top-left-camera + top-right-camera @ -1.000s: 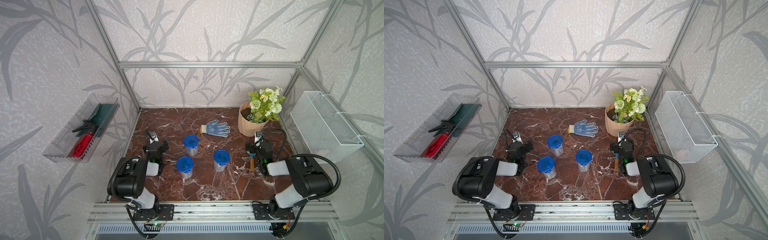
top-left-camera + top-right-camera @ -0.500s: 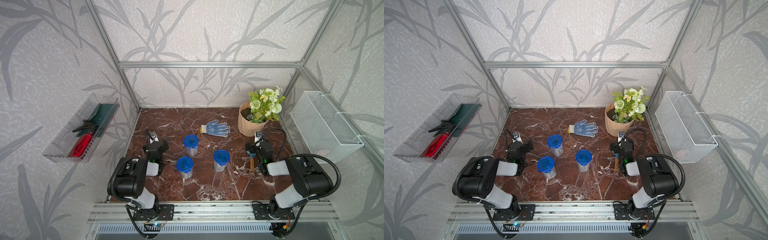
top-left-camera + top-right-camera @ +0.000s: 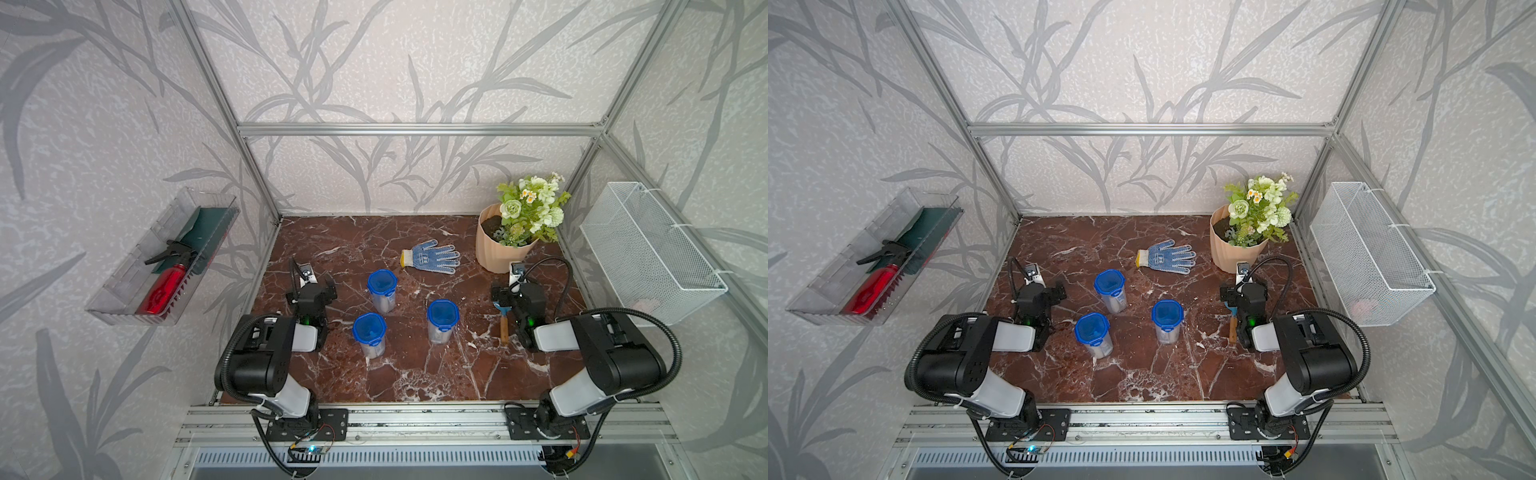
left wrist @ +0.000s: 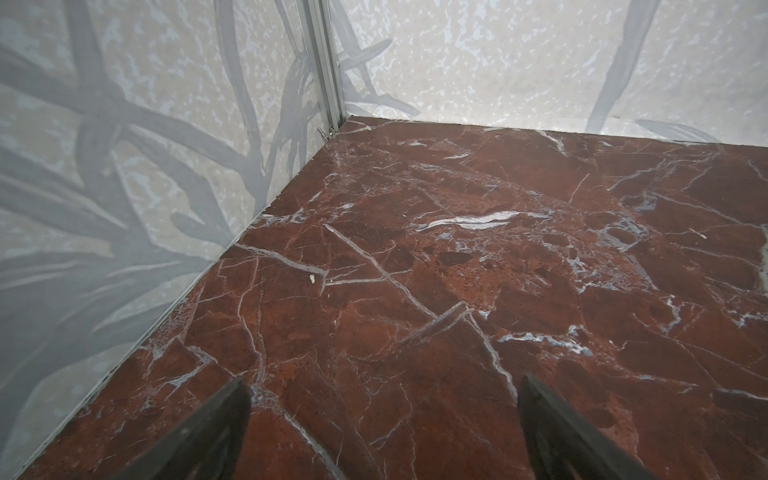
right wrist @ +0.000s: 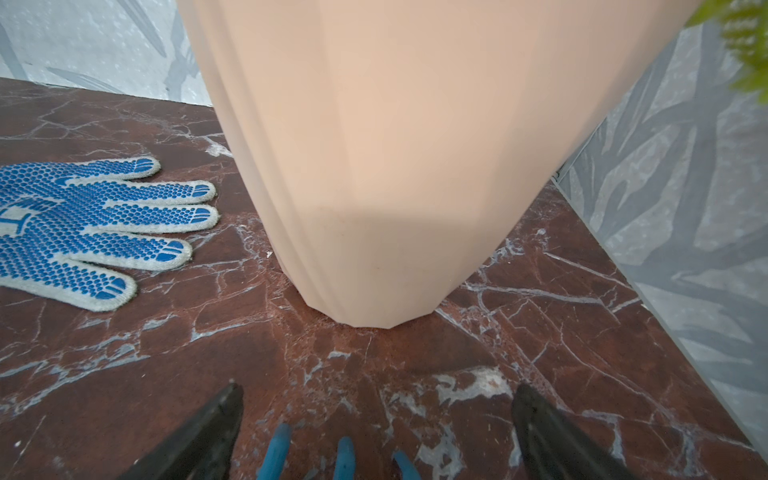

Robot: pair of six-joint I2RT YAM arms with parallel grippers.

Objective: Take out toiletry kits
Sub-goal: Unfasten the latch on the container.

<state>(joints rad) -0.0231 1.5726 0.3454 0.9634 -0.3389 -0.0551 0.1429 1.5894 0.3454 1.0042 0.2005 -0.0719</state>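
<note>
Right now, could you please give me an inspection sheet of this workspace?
Surface: marble tabletop, no spills seen.
Job's things: three blue-lidded cups upright, lids on, apart.
Clutter: glove lying flat; flower pot; garden tool beneath right hand.
Hands: left hand open, empty; right hand open, empty.
Cables: wrist cables loop clear of the cups.
Surroundings: clear wall tray with red spray bottle; white wire basket.
</note>
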